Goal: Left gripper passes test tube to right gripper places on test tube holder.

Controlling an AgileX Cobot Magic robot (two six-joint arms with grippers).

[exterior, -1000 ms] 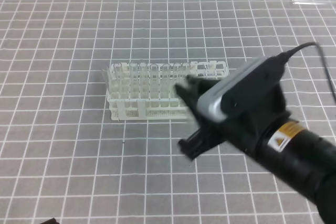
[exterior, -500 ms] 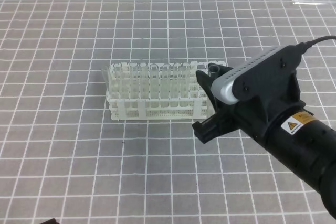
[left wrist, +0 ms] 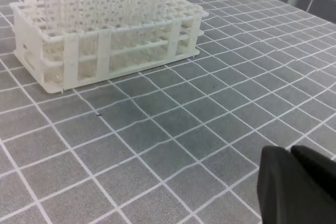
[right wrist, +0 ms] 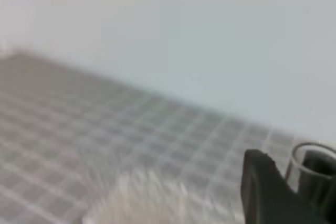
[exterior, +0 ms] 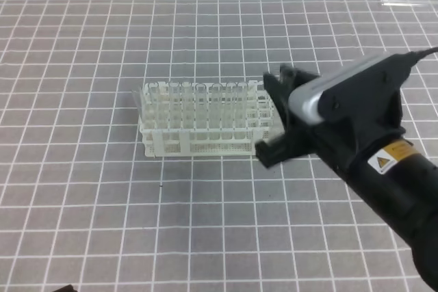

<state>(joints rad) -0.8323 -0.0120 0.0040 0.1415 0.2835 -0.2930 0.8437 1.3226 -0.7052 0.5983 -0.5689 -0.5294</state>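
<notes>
A: Which step is in hand?

B: I judge the handover done and the placing under way. The right gripper (exterior: 274, 117), a black two-fingered hand with a slotted silver-grey housing and a yellow warning label, is at the right end of the white plastic lattice test tube holder (exterior: 171, 138).

A: Is it carrying anything?

B: Yes. In the right wrist view the open rim of a slender clear test tube (right wrist: 314, 162) shows beside a black finger (right wrist: 262, 192), at about three o'clock of it, so the fingers pinch the tube. In the high view the tube is hard to make out against the rack.

A: And the left gripper (left wrist: 299, 187)?

B: Its black wedge fingers are pressed together with nothing between them, low over the grey gridded table (left wrist: 173, 129). The rack stands well apart from it, at about eleven o'clock.

A: What does the next move call for?

B: Bringing the tube upright over a free hole near the rack's right end, then lowering it straight. Several clear tubes (exterior: 198, 104) already stand there, so alignment matters.
</notes>
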